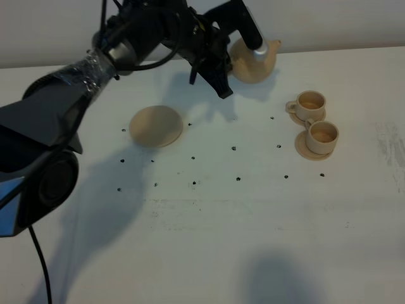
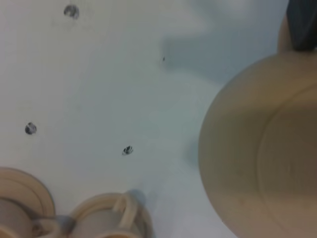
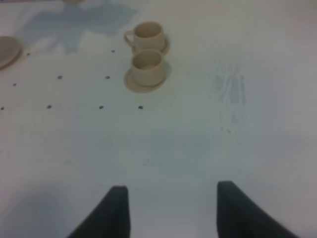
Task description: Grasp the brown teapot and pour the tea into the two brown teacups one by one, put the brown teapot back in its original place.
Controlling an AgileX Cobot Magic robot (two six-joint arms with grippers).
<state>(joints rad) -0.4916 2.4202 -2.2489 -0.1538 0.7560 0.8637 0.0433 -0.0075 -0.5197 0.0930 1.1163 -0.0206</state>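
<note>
We judge the pouring step to be in hand: the left fingers (image 1: 256, 52) are clenched on the brown teapot (image 1: 253, 66), which hangs at the far side of the surface (image 1: 221, 247), clear of its wide saucer (image 1: 156, 125) on the left and short of the cups on the right; its spout points right, toward them.

The far teacup (image 1: 311, 101) and the near teacup (image 1: 323, 133) stand just beside each other on their small saucers (image 1: 302, 149); their insides look a shade darker than their walls, but we cannot tell whether tea lies in them. The wide saucer is bare.

The right fingers (image 3: 118, 213) hang released and empty over the near right of the surface.

Next, we think, the teapot must travel right and nearer until the spout sits over one cup, then tip gently; the cups' closeness calls for careful aim.
</note>
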